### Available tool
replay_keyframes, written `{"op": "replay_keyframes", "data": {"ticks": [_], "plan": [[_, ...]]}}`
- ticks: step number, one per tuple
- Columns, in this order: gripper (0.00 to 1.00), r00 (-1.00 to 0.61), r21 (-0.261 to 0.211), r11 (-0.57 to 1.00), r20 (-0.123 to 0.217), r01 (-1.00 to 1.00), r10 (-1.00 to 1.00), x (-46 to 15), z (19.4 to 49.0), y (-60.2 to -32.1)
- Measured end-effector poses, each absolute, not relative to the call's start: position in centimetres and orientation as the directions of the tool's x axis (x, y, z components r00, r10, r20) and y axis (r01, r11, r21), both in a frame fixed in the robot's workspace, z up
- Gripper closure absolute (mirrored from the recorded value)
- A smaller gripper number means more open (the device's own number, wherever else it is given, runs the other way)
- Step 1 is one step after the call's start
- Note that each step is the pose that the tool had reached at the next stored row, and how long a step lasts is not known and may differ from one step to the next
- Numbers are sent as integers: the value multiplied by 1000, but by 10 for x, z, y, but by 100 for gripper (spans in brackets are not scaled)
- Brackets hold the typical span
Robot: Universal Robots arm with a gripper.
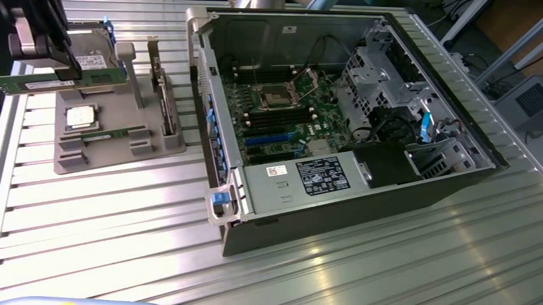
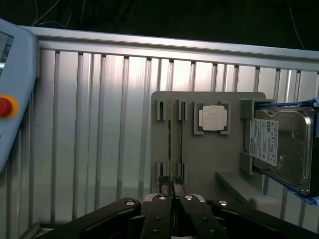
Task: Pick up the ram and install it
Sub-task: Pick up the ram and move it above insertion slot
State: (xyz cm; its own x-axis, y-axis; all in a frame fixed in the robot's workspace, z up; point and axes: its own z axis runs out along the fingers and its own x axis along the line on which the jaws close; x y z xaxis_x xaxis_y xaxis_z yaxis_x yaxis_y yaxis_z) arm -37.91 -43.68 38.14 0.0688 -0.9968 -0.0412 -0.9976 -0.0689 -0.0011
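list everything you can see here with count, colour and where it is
ram: 1, green, in the gripper over the holder
second green stick: 1, green, in a holder slot
holder: 1, grey, on the table
processor: 1, silver, lying in the holder
hard drive: 1, silver, blue rails, at the holder's edge
expansion card: 1, dark, upright in the holder
computer case: 1, dark, open, beside the holder
motherboard: 1, green, inside the case
table: 1, ribbed silver, under everything
pendant: 1, pale blue, red button, by the table
gripper: 1, black, shut on the ram
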Motion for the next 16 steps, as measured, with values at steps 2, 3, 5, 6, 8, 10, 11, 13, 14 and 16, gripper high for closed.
{"op": "replay_keyframes", "data": {"ticks": [2,3,5,6,8,10,11,13,14,16], "plan": [[88,69,-1,-69,-41,-998,-997,-379,383,-437],[88,69,-1,-69,-41,-998,-997,-379,385,-437],[88,69,-1,-69,-41,-998,-997,-379,386,-437],[88,69,-1,-69,-41,-998,-997,-379,387,-437],[88,69,-1,-69,-41,-998,-997,-379,389,-437],[88,69,-1,-69,-41,-998,-997,-379,390,-437],[88,69,-1,-69,-41,-998,-997,-379,391,-437],[88,69,-1,-69,-41,-998,-997,-379,394,-437],[88,69,-1,-69,-41,-998,-997,-379,395,-437],[88,69,-1,-69,-41,-998,-997,-379,398,-437]]}}
